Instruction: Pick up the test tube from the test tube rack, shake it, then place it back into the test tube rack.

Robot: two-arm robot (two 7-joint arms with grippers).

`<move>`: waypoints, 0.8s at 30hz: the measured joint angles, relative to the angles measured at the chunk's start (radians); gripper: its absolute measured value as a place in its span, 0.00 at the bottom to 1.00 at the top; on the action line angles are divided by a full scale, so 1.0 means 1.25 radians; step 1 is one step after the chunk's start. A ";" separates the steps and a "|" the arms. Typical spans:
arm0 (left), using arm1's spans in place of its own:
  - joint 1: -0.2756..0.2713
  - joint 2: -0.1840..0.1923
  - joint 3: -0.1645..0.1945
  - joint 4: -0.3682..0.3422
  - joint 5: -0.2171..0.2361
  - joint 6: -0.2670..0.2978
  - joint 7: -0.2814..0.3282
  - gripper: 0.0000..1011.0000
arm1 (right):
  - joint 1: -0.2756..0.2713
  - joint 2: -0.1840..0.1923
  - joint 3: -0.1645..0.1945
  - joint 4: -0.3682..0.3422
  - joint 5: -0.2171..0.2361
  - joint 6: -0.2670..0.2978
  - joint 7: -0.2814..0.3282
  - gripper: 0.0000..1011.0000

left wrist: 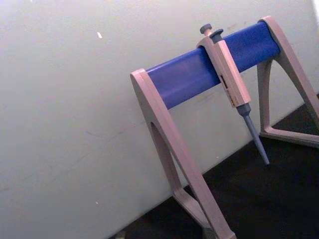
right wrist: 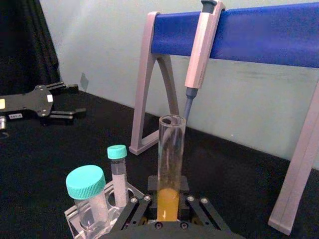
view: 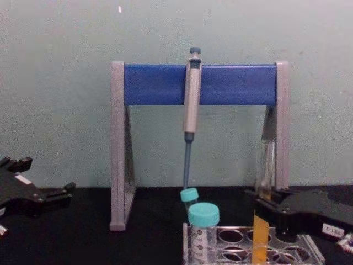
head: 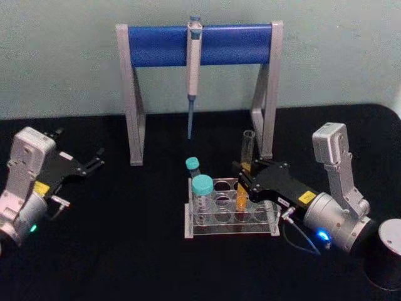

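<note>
The test tube point(head: 247, 145) stands upright in a right-hand hole of the clear test tube rack point(head: 229, 230), orange-yellow liquid in its lower part. My right gripper point(head: 243, 183) reaches in from the right and is shut on the tube just above the rack. In the right wrist view the tube point(right wrist: 170, 159) rises between the fingers, with the rack's corner point(right wrist: 72, 219) beside it. From the chest the tube point(view: 266, 165) shows above my right gripper point(view: 263, 205) and the rack point(view: 231, 238). My left gripper point(head: 94, 164) rests open at the far left, away from the rack.
Two teal-capped tubes point(head: 202, 188) point(head: 193, 165) occupy the rack's left side. Behind it a tall grey stand with a blue crossbar point(head: 200, 44) holds a hanging pipette point(head: 193, 69). A dark cylinder point(head: 388, 251) sits at the right front. Black table lies between the arms.
</note>
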 joint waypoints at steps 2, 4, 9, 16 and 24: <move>0.000 0.000 0.000 0.000 0.000 0.000 0.000 0.99 | 0.000 -0.001 0.000 0.001 -0.001 0.001 0.000 0.23; 0.000 0.000 0.000 0.000 0.000 0.000 0.000 0.99 | 0.000 -0.001 0.000 0.002 -0.002 0.001 0.000 0.23; 0.000 0.000 0.000 0.000 0.000 0.000 0.000 0.99 | 0.000 -0.002 0.000 0.003 -0.006 0.002 -0.003 0.23; 0.000 0.000 0.000 0.000 0.000 0.000 0.000 0.99 | 0.001 -0.002 0.000 0.003 -0.007 0.002 -0.003 0.23; 0.000 0.000 0.000 0.000 0.000 0.000 0.000 0.99 | 0.001 -0.002 0.000 0.003 -0.007 0.002 -0.003 0.29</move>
